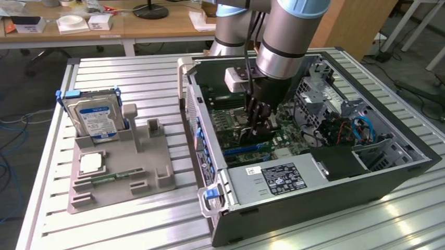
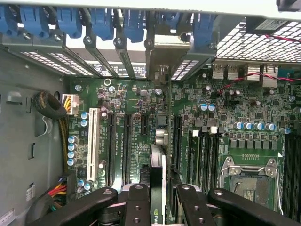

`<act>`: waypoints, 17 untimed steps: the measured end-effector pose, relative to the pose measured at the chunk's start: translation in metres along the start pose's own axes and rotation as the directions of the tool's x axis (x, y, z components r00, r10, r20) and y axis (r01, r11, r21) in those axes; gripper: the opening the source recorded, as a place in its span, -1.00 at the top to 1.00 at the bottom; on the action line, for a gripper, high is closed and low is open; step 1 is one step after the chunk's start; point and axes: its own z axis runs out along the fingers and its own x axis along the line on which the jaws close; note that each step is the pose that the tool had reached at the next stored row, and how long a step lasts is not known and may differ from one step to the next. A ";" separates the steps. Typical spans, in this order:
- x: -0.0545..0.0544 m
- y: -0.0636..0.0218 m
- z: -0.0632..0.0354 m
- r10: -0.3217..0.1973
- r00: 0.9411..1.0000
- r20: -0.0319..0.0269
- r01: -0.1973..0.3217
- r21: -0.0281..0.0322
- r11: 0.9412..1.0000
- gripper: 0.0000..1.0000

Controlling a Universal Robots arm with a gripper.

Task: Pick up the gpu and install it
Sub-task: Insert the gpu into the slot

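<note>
Inside the case [image 1: 389, 156], the tool [image 2: 157, 197] grips the half-hidden gpu [image 2: 156, 162] edge-on.

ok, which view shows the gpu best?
Wrist view: the gpu runs edge-on between the pincer fingers, upright over the motherboard slots. The exterior view shows little of it: a dark card below the pincer inside the case.
</note>
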 end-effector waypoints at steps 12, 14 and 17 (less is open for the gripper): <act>0.000 0.0017 0.0035 0.000 1.000 0.000 0.000 0.000 1.000 0.47; 0.000 0.0017 0.0036 0.000 1.000 0.000 0.000 0.000 1.000 0.47; -0.001 0.0016 0.0047 0.000 1.000 0.000 0.000 0.000 1.000 0.47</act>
